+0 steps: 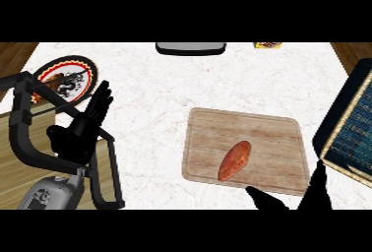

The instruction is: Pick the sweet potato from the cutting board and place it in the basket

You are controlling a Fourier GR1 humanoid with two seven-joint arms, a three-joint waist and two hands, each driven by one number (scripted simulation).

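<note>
This is a kitchen: a white marble-patterned counter (167, 98) with wood surfaces at the upper corners carries a wooden cutting board (269, 133) right of centre, with a sweet potato (235, 160) lying on it. A decorated round plate (67, 78) sits at upper left, a black wire basket (29, 142) along the left edge.

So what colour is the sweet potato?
Orange-brown; the sweet potato shows best in the head view.

Ahead of the right hand (312, 189) only the sweet potato (234, 160) lies on the cutting board (272, 138); a dark basket (349, 133) stands just right.
</note>
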